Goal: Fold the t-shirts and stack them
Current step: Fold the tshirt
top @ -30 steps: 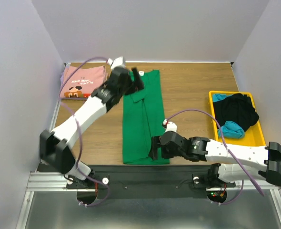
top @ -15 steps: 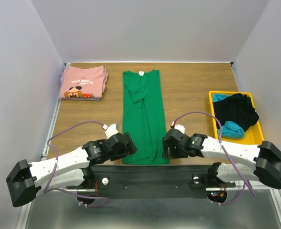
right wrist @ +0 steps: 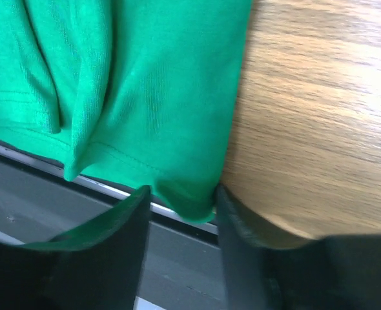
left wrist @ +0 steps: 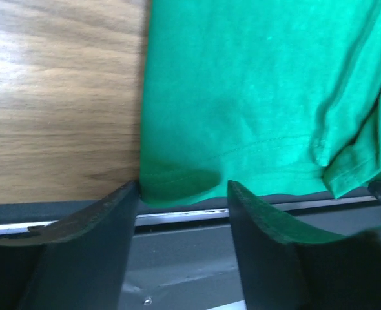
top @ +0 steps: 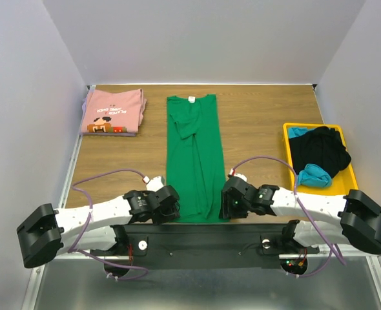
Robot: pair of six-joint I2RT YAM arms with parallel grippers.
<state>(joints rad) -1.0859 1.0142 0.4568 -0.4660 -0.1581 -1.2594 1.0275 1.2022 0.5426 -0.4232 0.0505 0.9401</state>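
Observation:
The green t-shirt (top: 194, 155) lies as a long narrow strip down the middle of the table, collar at the far end. Its hem reaches the near table edge. My left gripper (top: 172, 205) straddles the hem's left corner (left wrist: 177, 184), jaws partly closed with a gap either side of the cloth. At the hem's right corner (right wrist: 190, 200) sits my right gripper (top: 228, 205), its jaws narrower, the corner bunched between them and touching the right finger. The pink t-shirt (top: 113, 111) lies folded at the far left.
A yellow tray (top: 287, 139) at the right holds black cloth (top: 319, 150) and blue cloth (top: 313, 174). The black rail (top: 197, 229) along the near table edge runs just under both grippers. White walls close in the table on three sides.
My left arm swung from the shirt's far end down to the near left hem corner. The right gripper shifted to the right corner. Both sets of jaws have narrowed.

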